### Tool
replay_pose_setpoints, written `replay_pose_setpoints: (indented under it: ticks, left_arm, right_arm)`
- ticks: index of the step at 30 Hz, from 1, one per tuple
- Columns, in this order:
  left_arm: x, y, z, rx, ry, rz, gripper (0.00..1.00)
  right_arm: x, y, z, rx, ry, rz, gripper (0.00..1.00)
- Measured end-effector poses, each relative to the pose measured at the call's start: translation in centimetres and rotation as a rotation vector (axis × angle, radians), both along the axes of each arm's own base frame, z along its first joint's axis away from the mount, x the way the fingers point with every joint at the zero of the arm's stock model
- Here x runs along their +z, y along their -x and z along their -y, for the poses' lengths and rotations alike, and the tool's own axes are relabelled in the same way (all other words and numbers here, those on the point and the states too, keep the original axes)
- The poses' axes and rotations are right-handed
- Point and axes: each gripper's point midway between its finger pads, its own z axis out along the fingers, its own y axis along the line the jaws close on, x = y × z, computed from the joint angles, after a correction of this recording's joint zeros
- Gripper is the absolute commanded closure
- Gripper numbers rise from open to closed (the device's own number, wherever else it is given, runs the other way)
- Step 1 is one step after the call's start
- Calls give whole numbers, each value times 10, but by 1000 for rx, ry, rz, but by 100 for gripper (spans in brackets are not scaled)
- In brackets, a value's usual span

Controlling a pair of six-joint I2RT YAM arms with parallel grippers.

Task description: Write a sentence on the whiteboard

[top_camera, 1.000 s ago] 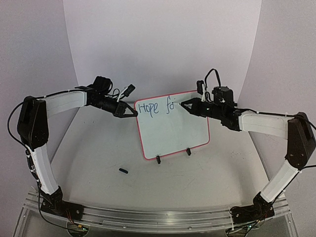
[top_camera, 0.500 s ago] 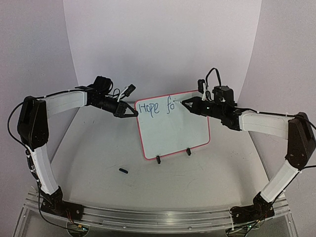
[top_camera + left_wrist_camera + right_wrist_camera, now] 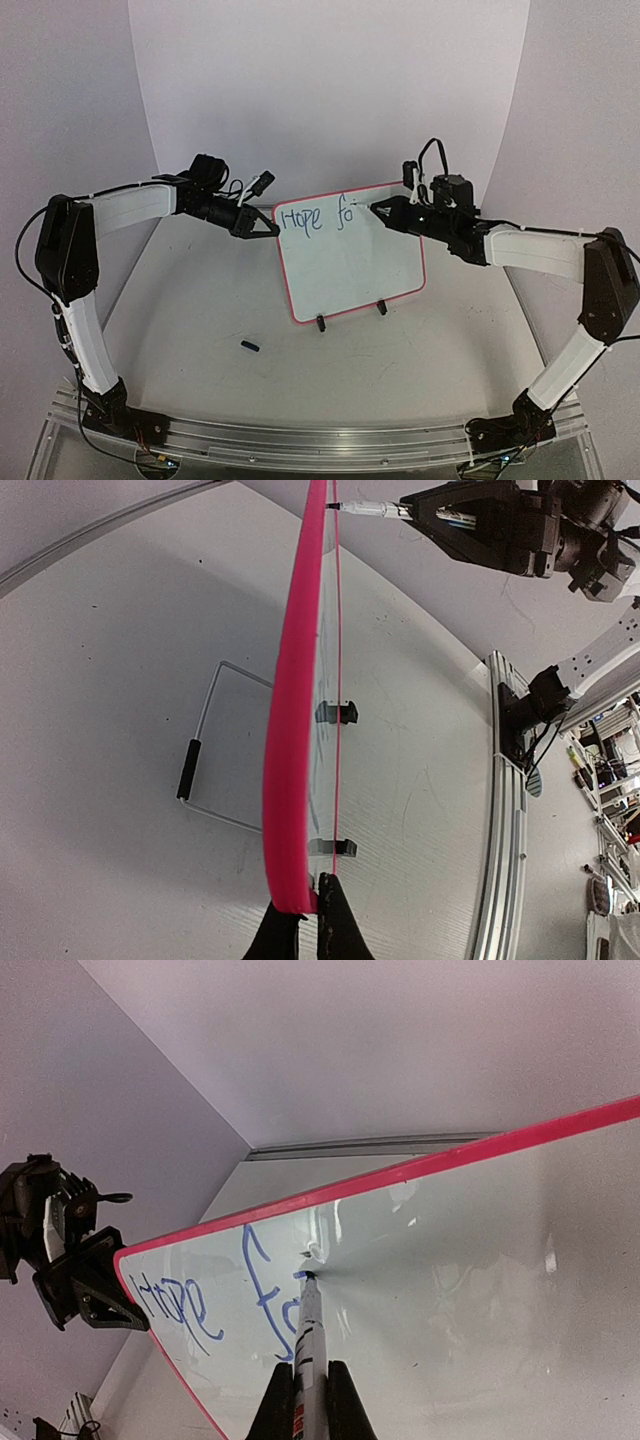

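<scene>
The whiteboard (image 3: 350, 262) stands upright at mid-table on two black clip feet (image 3: 320, 322); its pink frame edge (image 3: 295, 730) runs up the left wrist view. My left gripper (image 3: 270, 228) (image 3: 318, 905) is shut on the board's upper left corner. Blue writing of the sentence (image 3: 318, 217) (image 3: 175, 1305) reads "Hope fo" along the top. My right gripper (image 3: 380, 211) (image 3: 308, 1390) is shut on a white marker (image 3: 310, 1325), whose tip touches the board just right of the "o".
A small dark marker cap (image 3: 250, 346) lies on the table in front of the board, to the left. A wire stand with a black sleeve (image 3: 188, 770) props the board from behind. The metal rail (image 3: 320, 440) runs along the near edge.
The marker tip has shifted slightly to the right along the top line, and the "o" after the "f" has been closed. The left arm and the board have stayed put.
</scene>
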Motion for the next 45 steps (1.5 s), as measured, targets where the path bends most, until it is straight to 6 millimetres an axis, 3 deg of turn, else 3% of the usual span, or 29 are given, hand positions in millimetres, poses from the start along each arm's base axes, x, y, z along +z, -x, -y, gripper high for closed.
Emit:
replay_pose_setpoints:
  ticks: [6,17,45]
  left_arm:
    - [0,0,0,0,0,0,100]
    - [0,0,0,2,-1,-2,100]
    - [0,0,1,-1,0,0,100]
  right_arm:
    - [-3,2,2,-3,6,-8,100]
    - [-31,16,6,16,32,-69,100]
    - [-14,9,7,-23,-26,-31,100]
